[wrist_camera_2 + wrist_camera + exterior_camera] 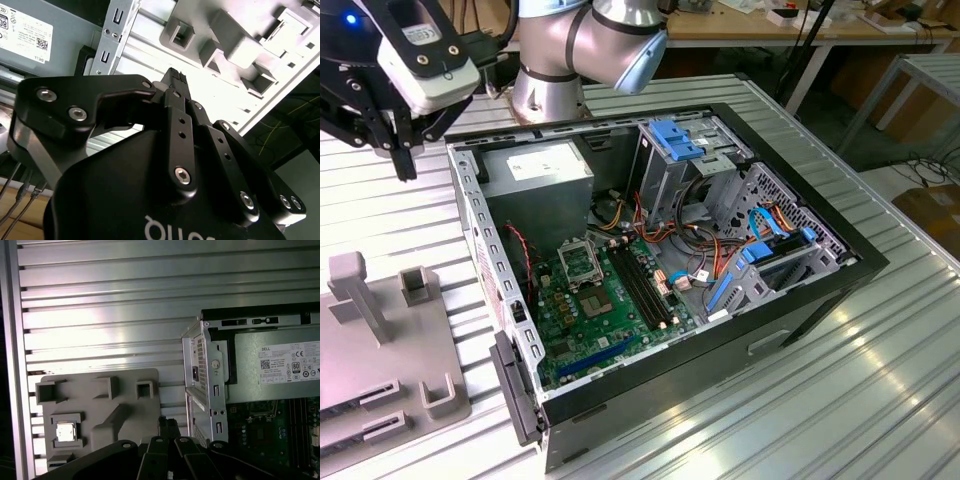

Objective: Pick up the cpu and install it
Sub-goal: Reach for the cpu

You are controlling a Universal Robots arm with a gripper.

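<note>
Your black gripper hangs pinched narrow and empty, the small silver-grey square cpu lying apart from it in a grey holder, not yet picked.

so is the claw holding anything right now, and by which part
Nothing is held. The claw is shut and empty; the cpu lies in a pocket of the grey holder, apart from the claw.

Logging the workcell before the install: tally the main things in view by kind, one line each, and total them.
cpu: 1
grey holder plate: 1
open computer case: 1
power supply: 1
gripper: 1
Total: 5
</note>
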